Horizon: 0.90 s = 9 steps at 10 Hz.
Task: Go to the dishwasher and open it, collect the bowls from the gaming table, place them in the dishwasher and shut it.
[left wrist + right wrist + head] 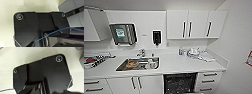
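The dishwasher [180, 83] sits under the white counter [184, 65], right of the sink. Its front stands open and I look into a dark interior with racks. The bowls and the gaming table are out of view. In the left wrist view the robot's dark plate [31, 28] hangs over a pale floor, with a thin blue wire [52, 33] across it. The right wrist view has the same kind of dark plate [47, 73] above a pale floor. I cannot make out fingers in either wrist view.
A steel sink [137, 63] holds some crockery, with a tap [141, 53] behind it. A towel dispenser [123, 33] and a black soap dispenser [156, 37] hang on the wall. Drawers [207, 81] flank the dishwasher's right; a wall [239, 50] closes that side.
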{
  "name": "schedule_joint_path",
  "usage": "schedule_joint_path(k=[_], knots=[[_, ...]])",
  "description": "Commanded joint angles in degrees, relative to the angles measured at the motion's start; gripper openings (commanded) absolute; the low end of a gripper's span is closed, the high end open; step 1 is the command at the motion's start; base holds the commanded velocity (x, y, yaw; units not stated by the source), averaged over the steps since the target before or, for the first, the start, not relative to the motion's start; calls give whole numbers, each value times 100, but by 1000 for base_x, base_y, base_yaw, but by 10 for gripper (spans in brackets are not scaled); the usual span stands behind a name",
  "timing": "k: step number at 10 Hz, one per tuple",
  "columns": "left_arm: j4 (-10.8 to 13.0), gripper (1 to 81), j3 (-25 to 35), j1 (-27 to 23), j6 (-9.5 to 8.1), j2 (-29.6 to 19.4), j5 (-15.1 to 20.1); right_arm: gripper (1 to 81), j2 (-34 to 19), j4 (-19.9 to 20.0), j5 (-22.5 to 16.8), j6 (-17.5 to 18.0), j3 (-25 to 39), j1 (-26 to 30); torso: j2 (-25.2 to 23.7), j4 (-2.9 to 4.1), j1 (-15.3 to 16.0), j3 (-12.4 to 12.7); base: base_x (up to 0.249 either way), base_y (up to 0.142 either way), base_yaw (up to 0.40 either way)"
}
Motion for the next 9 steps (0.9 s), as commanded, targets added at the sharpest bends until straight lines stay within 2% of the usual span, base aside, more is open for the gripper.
schedule_joint_path(k=[1,9], knots=[[-17,811,-346,-357,-2,138,286,811,425,-107,-382,-11,-753,351,0,0,0,0,0,0,0],[-17,811,-487,-365,33,287,286,811,434,-169,-321,-2,-807,254,0,0,0,0,0,0,0]])
